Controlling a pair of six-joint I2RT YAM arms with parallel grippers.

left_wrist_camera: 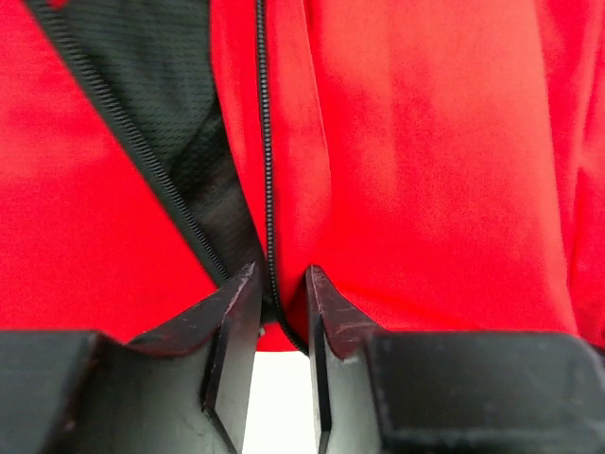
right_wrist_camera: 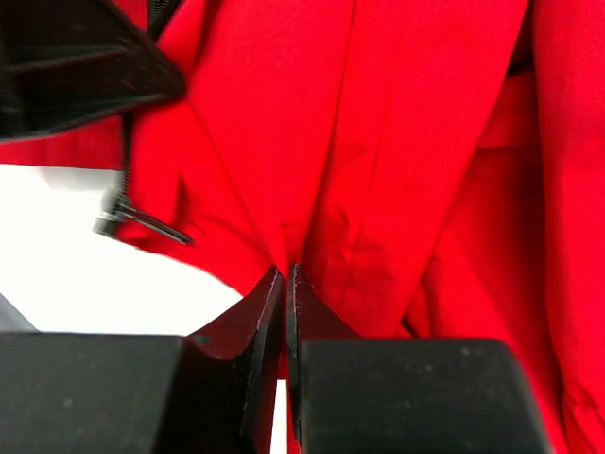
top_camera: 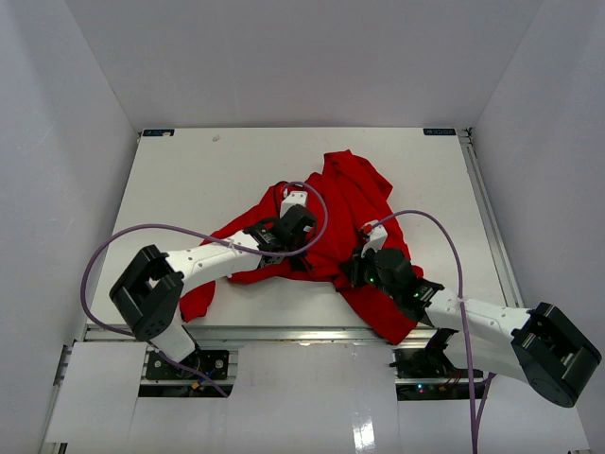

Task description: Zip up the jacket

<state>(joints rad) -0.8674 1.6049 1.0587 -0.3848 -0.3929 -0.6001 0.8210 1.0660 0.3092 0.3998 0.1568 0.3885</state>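
Note:
The red jacket lies crumpled in the middle of the white table. In the left wrist view its dark zipper runs down to the hem, with black mesh lining showing where the front parts. My left gripper stands at the hem, its jaws a little apart around the zipper's lower end. To the right, my right gripper is shut on a fold of the jacket's lower edge. A small dark tab hangs at the hem, below the left gripper's body.
Purple cables loop off both arms over the table. White walls close in the left, far and right sides. A metal rail runs along the table's right edge. One sleeve end lies near the front edge.

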